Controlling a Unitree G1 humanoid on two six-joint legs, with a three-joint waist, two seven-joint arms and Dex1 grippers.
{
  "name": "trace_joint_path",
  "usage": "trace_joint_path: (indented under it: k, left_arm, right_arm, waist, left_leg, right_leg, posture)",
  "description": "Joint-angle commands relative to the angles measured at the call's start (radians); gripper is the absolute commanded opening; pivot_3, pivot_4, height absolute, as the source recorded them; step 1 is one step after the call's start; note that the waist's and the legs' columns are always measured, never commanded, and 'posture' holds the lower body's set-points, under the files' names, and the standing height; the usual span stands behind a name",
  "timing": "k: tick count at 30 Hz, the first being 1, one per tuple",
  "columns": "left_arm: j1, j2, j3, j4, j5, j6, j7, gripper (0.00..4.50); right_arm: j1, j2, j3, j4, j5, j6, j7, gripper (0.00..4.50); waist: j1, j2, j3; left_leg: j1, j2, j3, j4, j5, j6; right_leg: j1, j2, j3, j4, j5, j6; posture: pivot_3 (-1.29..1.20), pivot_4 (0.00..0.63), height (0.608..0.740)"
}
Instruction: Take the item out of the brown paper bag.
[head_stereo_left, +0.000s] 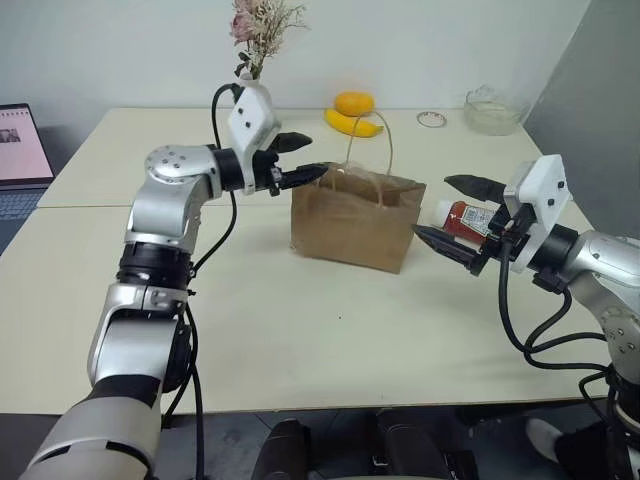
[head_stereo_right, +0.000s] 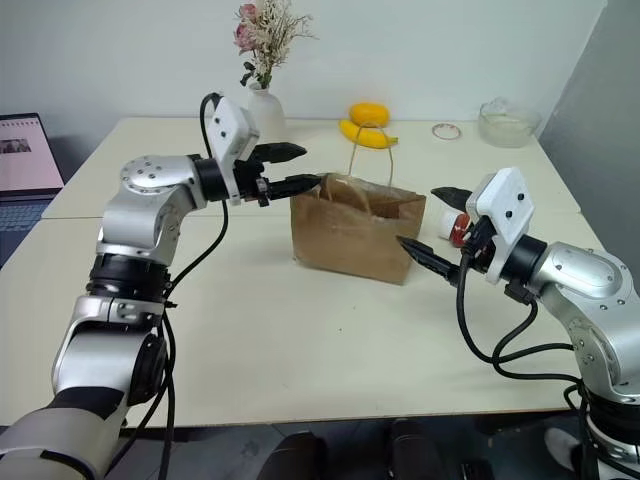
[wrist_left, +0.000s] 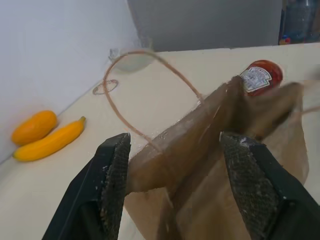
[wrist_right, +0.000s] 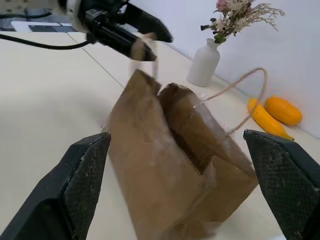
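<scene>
**Bag standing, red bottle lying just to the right of it**

The brown paper bag (head_stereo_left: 355, 225) stands upright near the middle of the pale surface (head_stereo_left: 300, 340), its mouth creased and partly folded in, so I cannot see down into it. One twine handle loops up above the rim; the second handle is hard to make out.

The left claw (head_stereo_left: 298, 160) hovers at the bag's upper left corner with its two black fingers spread. From its wrist view the bag's folded edge sits between the fingers, but whether either pad touches the paper I cannot tell.

The right claw (head_stereo_left: 462, 218) is held level at the bag's right side, fingers wide apart and closed on nothing. The small red bottle (head_stereo_left: 466, 218) lies on its side on the surface just beyond the bag's right end, outside it. From the head view it shows between the right claw's fingers, partly covered by them; its white cap is plainly visible.

Farther back lie a banana (head_stereo_left: 352, 124) and an orange fruit (head_stereo_left: 354, 102), with a white vase (head_stereo_right: 262, 104) of dried flowers behind the left arm. A laptop (head_stereo_left: 20, 160) is cut off at the left edge.
</scene>
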Motion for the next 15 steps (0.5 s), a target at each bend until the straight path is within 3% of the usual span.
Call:
trace_joint_path:
  k: [1, 3, 7, 10, 15]
  left_arm:
    - [0.103, 0.019, 0.116, -0.203, -0.022, 0.042, 0.155, 3.0]
    - [0.224, -0.009, 0.175, -0.323, -0.021, 0.127, 0.288, 3.0]
    - [0.476, -0.088, 0.199, -0.552, 0.082, 0.081, 0.51, 3.0]
    - [0.623, -0.143, 0.19, -0.672, 0.081, 0.085, 0.571, 3.0]
    - [0.722, -0.198, 0.177, -0.698, 0.099, 0.028, 0.637, 3.0]
  right_arm:
    - [0.049, 0.047, -0.019, -0.019, -0.039, -0.108, -0.042, 4.5]
    - [0.117, 0.102, -0.018, -0.03, -0.061, -0.168, -0.074, 4.5]
    - [0.278, 0.181, -0.015, -0.058, -0.056, -0.243, -0.078, 4.5]
    - [0.334, 0.217, 0.002, -0.048, -0.086, -0.289, -0.1, 4.5]
    - [0.325, 0.245, 0.032, 0.009, -0.157, -0.357, -0.128, 4.5]
  waist:
    - [0.001, 0.0, 0.0]
    - [0.002, 0.0, 0.0]
    - [0.007, 0.0, 0.0]
    - [0.012, 0.0, 0.0]
    - [0.017, 0.0, -0.001]
  left_leg:
    - [0.0, 0.0, 0.0, 0.0, 0.0, 0.0]
    - [0.0, 0.001, 0.0, 0.0, 0.0, 0.0]
    - [0.001, 0.0, 0.0, 0.0, 0.0, 0.0]
    - [0.001, -0.001, 0.0, 0.0, 0.0, 0.0]
    - [0.004, -0.001, 0.0, 0.0, 0.0, 0.0]
  right_leg:
    - [0.0, 0.0, 0.0, 0.0, 0.0, 0.0]
    - [0.0, -0.001, 0.0, -0.001, 0.0, 0.0]
    - [0.001, -0.006, 0.001, 0.0, 0.0, 0.0]
    - [0.002, -0.008, 0.001, 0.0, 0.0, 0.0]
    - [0.003, -0.007, 0.0, 0.001, 0.001, 0.0]
  posture:
    - [0.0, 0.15, 0.74]
    - [0.0, 0.15, 0.74]
    - [0.0, 0.15, 0.74]
    - [0.0, 0.15, 0.74]
    - [0.0, 0.15, 0.74]
